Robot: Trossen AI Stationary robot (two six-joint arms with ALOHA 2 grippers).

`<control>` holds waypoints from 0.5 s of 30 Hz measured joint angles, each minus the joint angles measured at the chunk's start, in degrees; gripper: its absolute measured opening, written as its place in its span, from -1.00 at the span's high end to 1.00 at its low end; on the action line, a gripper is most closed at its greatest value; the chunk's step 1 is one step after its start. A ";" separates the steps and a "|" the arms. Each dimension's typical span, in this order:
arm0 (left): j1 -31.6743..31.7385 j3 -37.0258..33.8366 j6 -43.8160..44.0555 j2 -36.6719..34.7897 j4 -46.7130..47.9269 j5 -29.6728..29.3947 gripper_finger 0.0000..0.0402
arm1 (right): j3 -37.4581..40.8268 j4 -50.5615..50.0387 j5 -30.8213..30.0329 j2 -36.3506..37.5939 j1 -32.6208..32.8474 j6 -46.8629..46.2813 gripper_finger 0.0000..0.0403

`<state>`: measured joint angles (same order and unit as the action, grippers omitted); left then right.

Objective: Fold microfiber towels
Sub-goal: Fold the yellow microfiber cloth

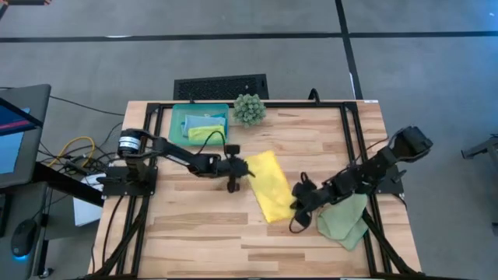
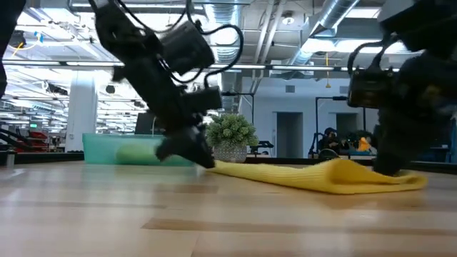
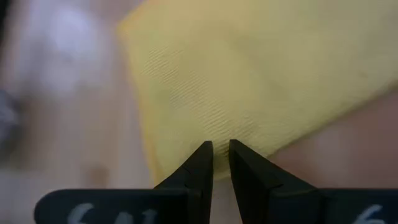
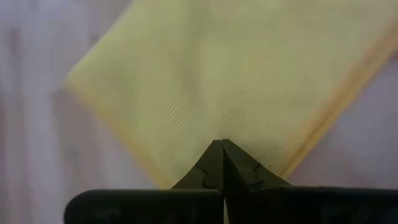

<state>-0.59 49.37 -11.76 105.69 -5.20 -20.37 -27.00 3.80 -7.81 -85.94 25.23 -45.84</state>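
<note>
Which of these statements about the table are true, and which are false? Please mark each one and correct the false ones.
1. The yellow towel lies between the two grippers. True.
2. The right gripper is shut on the yellow towel's edge. True.
3. The pale green towel lies inside the teal tray. False: it lies on the table by the right arm.
4. The spiky plant stands beside the tray. True.
5. The left gripper hangs far from the yellow towel. False: it is at the towel's edge.
</note>
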 joint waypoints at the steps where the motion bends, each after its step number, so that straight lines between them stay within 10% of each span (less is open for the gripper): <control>1: 1.14 -0.01 -2.68 0.94 -3.21 -0.06 0.77 | 0.12 1.96 -0.02 -0.64 1.11 -1.76 0.92; 15: 0.51 6.13 -3.12 1.01 0.23 14.33 0.77 | -0.60 16.91 -4.11 0.15 3.52 14.46 0.77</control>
<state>-0.08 55.51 -14.88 106.69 -4.97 -6.05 -27.60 20.71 -11.92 -85.80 28.75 -31.38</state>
